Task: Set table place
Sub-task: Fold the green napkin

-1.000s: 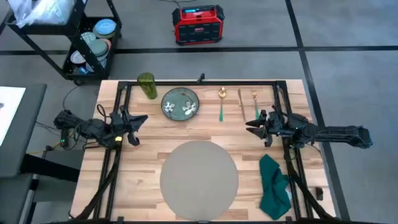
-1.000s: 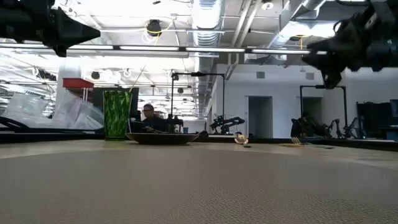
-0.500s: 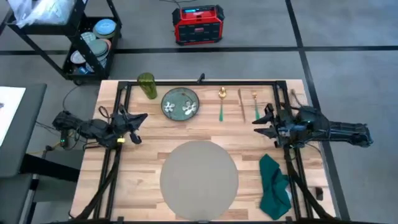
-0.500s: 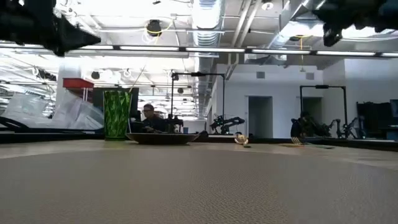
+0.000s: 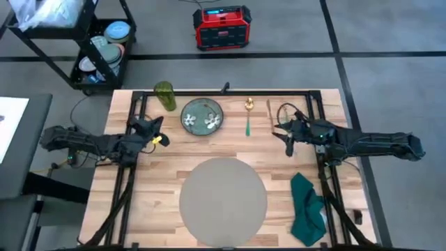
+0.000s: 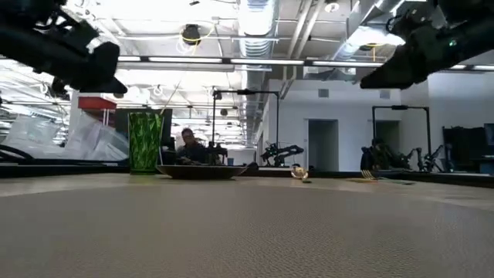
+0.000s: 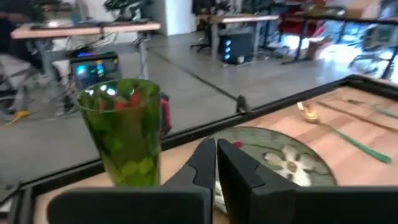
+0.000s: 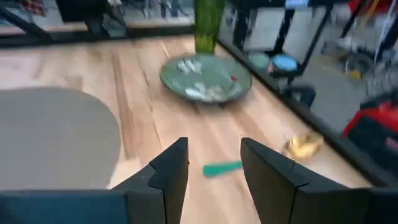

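1. Reaching toward the far-left corner of the worktop [image 5: 160, 164], the left pincer [image 5: 155, 130] hovers with fingers together near the green cup [image 5: 164, 95] and plate [image 5: 202, 115].
2. Placemat [image 5: 223, 201] lies bare at the near edge; setting looks barely begun.
3. Right pincer [image 5: 284, 137], fingers apart, hovers by the cutlery [image 5: 248, 117]; it likely must descend and grip a piece.

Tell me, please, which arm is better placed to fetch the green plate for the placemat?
Left, probably: the left gripper, jaws shut, sits just beside the green plate, while the right gripper, jaws open, hovers over the cutlery farther away.
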Available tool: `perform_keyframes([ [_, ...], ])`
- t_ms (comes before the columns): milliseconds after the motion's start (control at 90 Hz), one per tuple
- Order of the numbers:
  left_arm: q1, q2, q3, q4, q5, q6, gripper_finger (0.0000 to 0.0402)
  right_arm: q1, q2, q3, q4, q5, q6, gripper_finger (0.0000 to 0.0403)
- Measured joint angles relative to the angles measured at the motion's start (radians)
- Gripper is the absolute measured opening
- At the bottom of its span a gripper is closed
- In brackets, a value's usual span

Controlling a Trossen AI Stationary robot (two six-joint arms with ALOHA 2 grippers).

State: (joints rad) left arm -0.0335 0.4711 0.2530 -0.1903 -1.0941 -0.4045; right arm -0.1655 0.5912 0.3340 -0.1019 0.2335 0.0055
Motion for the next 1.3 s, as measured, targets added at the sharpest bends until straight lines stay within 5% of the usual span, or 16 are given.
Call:
perform_keyframes([
  [111,0.181,0.13,0.095,-0.045,0.158,-0.006,0.0,-0.041,0.045,0.0,0.026,0.001,-0.032,0.0137],
  [367,0.581,0.546,0.395,-0.166,0.787,0.049,0.0,-0.199,0.132,0.039,-0.01,-0.025,0.092,0.0137],
  [511,0.607,0.787,0.533,-0.231,1.017,0.13,0.0,-0.203,0.195,0.053,-0.164,-0.107,0.251,0.0136],
  [667,0.519,0.991,0.689,-0.422,1.234,0.075,0.0,-0.112,0.267,0.054,-0.153,-0.24,0.505,0.0134],
  [811,0.387,1.07,0.799,-0.596,1.266,0.062,0.0,0.048,0.299,0.068,-0.184,-0.205,0.714,0.01],
  [1011,0.246,1.043,0.944,-0.798,1.265,0.019,0.0,0.312,0.288,0.108,-0.528,-0.186,0.988,0.001],
  [1133,0.222,0.996,1.004,-0.814,1.161,-0.023,0.0,0.466,0.286,0.108,-0.786,-0.206,1.187,0.0017],
  [1300,0.238,0.959,1.01,-0.839,1.052,-0.049,0.0,0.616,0.308,0.082,-0.788,-0.22,1.356,0.0028],
])
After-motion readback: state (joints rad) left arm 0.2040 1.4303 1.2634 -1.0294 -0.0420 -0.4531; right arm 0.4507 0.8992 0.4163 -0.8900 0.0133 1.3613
